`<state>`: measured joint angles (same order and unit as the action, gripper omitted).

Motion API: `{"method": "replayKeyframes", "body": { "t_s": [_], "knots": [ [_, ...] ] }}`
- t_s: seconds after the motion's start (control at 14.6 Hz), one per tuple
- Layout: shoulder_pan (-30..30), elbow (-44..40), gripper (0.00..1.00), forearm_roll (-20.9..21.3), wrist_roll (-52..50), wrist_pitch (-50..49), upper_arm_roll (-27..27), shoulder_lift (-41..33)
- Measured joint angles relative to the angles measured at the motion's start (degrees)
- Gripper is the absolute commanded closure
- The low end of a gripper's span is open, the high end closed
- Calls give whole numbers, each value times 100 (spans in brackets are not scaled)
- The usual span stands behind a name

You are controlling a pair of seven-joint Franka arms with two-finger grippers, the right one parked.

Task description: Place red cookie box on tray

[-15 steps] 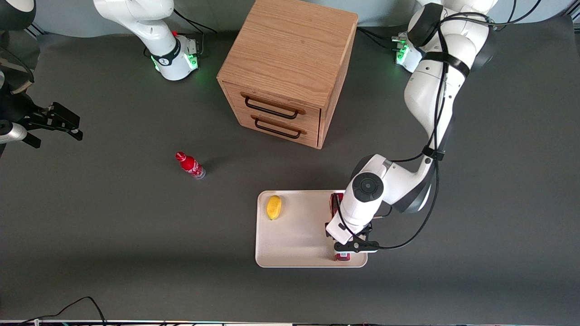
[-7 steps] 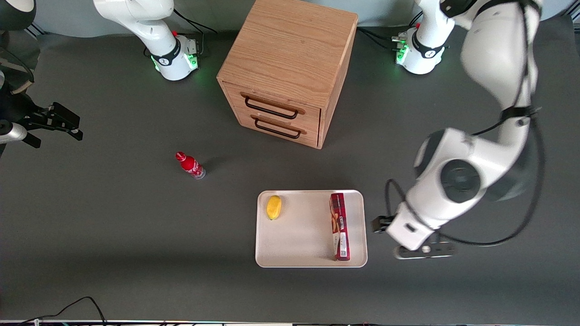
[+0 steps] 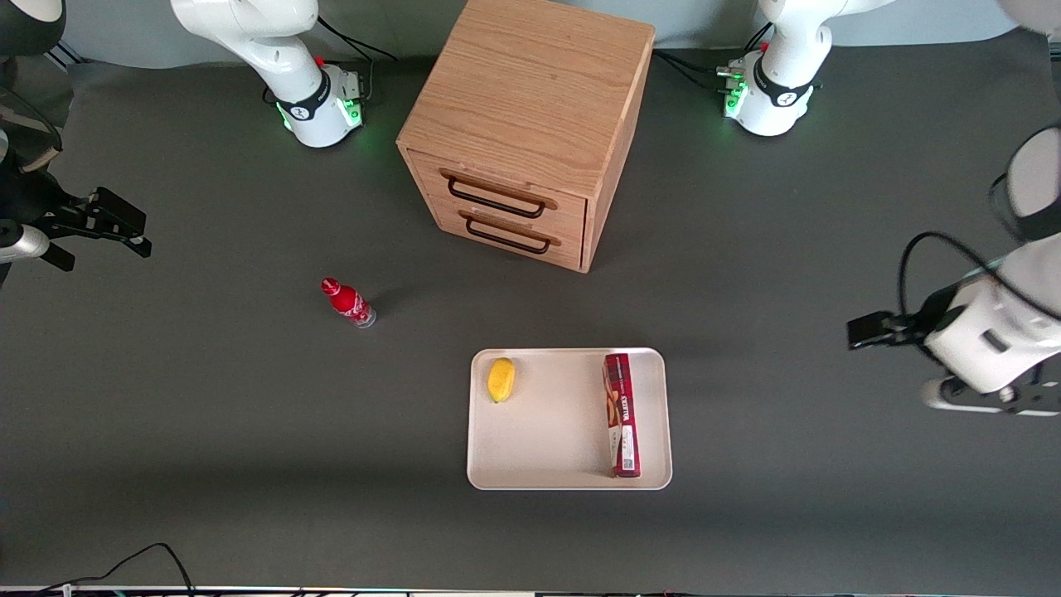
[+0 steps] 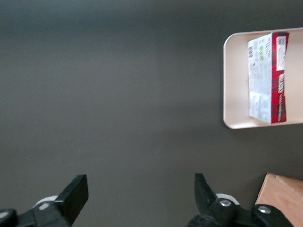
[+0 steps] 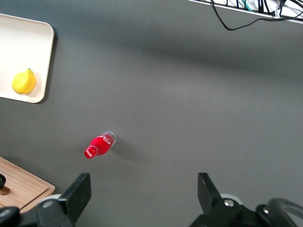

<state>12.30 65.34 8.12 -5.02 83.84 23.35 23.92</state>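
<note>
The red cookie box lies on the cream tray, along the tray's edge toward the working arm's end, with its white label end nearest the front camera. Nothing touches it. My left gripper hangs well away from the tray, out toward the working arm's end of the table. In the left wrist view the gripper is open, with only bare dark table between its fingers. That view also catches the box resting on the tray at a distance.
A yellow lemon sits on the tray, toward the parked arm's end. A small red bottle lies on the table farther toward that end. A wooden two-drawer cabinet stands farther from the front camera than the tray.
The gripper was over the box on the tray a second ago. It has let go of the box and swung far out toward the working arm's end. The box stays put.
</note>
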Motion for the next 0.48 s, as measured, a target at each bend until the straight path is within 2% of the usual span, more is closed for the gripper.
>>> {"method": "replayKeyframes", "body": {
  "t_s": [0.27,0.48],
  "knots": [
    [599,148,0,-219,750,-711,1,-776],
    [794,477,0,-281,1002,-814,-1,-1373]
  ]
}}
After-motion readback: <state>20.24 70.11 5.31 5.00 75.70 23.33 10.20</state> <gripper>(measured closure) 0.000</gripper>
